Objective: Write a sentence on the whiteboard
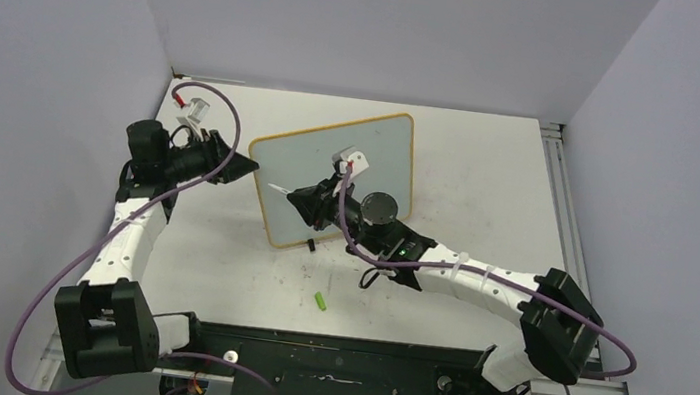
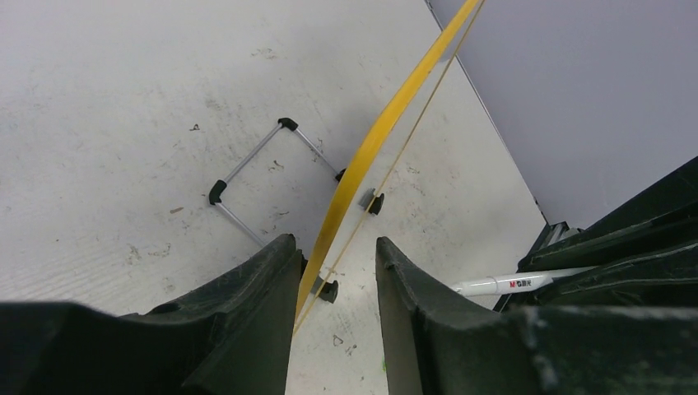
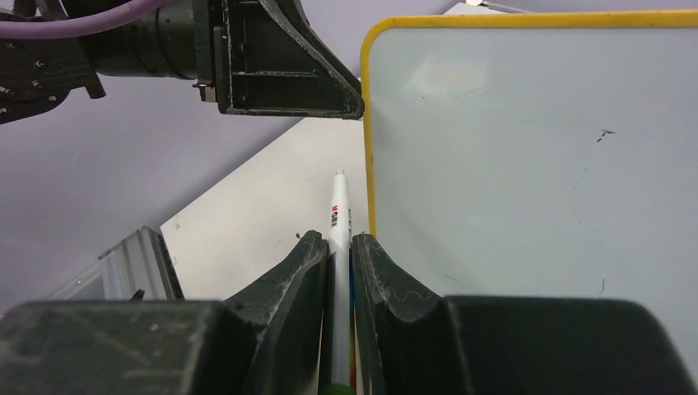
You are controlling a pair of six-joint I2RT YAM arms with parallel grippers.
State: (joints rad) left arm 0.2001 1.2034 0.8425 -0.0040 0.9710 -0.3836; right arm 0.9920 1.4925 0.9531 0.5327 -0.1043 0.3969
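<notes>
Top view: the whiteboard [image 1: 301,156] stands propped on the table [image 1: 490,174]. My left tool [image 1: 234,165] is at its left edge. My right tool [image 1: 303,202] is in front of its face, the nearer one for writing.

Left wrist view: my left tool's jaws are partly apart, astride the whiteboard's edge, not clenched on it.

Right wrist view: my right tool is clenched on a white marker [image 3: 338,206], whose long axis runs along the whiteboard's left edge. The face lies just right of the tip. No sentence shows on it.
</notes>
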